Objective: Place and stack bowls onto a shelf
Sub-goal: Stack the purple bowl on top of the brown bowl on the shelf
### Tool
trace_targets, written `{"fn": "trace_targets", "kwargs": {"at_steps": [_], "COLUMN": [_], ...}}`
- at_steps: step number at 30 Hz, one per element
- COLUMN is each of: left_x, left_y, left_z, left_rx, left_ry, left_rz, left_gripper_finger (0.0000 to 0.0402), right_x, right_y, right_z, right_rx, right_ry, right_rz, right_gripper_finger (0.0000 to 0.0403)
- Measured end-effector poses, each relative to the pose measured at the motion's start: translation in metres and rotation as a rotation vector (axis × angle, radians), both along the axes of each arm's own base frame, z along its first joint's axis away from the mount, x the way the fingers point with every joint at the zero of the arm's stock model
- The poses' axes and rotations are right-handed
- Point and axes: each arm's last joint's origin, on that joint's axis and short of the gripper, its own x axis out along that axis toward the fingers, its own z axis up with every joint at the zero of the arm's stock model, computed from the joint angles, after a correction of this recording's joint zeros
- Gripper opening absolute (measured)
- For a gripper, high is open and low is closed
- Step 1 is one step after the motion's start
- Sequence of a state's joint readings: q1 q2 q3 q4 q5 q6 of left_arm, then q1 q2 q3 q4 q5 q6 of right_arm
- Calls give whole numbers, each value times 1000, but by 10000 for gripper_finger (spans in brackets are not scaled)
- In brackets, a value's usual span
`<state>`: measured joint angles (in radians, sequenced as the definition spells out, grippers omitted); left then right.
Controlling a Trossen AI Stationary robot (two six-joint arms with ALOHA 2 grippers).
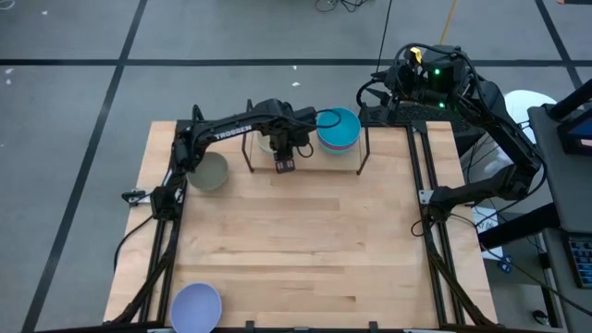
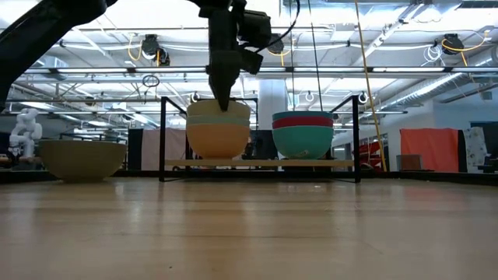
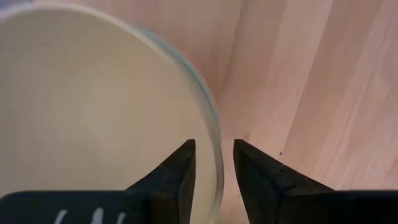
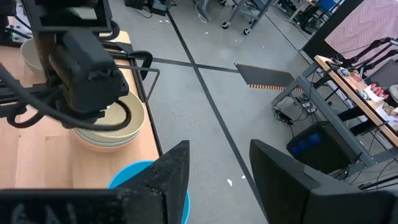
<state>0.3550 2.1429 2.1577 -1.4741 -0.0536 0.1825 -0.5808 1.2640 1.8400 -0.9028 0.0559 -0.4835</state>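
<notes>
The shelf (image 2: pixel 257 163) stands at the table's far edge and carries two stacks. The left stack (image 2: pixel 218 128) is orange at the bottom, then a mint green band, with the pale yellow bowl (image 3: pixel 93 112) on top. The right stack (image 2: pixel 302 134) is teal, magenta, teal (image 1: pixel 338 129). My left gripper (image 3: pixel 214 155) points down over the left stack, open. One finger is inside the yellow bowl's rim (image 3: pixel 214 134) and one outside, with a gap on both sides. My right gripper (image 4: pixel 217 152) is open and waits beyond the far right corner.
A grey-olive bowl (image 1: pixel 208 171) rests on its base on the table, left of the shelf, under my left arm. A lavender bowl (image 1: pixel 196 305) sits at the near left corner. Black frame rails (image 1: pixel 427 213) run along both table sides. Bare wood lies between shelf and near edge.
</notes>
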Motion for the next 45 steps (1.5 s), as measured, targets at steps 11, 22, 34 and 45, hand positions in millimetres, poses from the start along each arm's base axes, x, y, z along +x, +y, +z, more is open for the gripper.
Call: {"fn": "trace_targets", "kwargs": {"at_steps": [11, 22, 34, 45], "left_x": [-7, -67, -143, -148], "left_y": [-5, -36, -89, -163], "left_z": [48, 133, 202, 208], "left_rx": [32, 68, 43, -72], "left_ry": [-92, -345, -620, -638], "left_rz": [7, 191, 335, 5], "left_gripper_finger": [117, 118, 118, 118], "right_x": [0, -19, -59, -71], "right_y": [0, 14, 51, 64], "right_z": [0, 5, 8, 9], "right_rx": [0, 4, 15, 24], "right_ry": [0, 3, 39, 35], "right_rz": [0, 10, 85, 131], "right_gripper_finger": [162, 162, 162, 162]}}
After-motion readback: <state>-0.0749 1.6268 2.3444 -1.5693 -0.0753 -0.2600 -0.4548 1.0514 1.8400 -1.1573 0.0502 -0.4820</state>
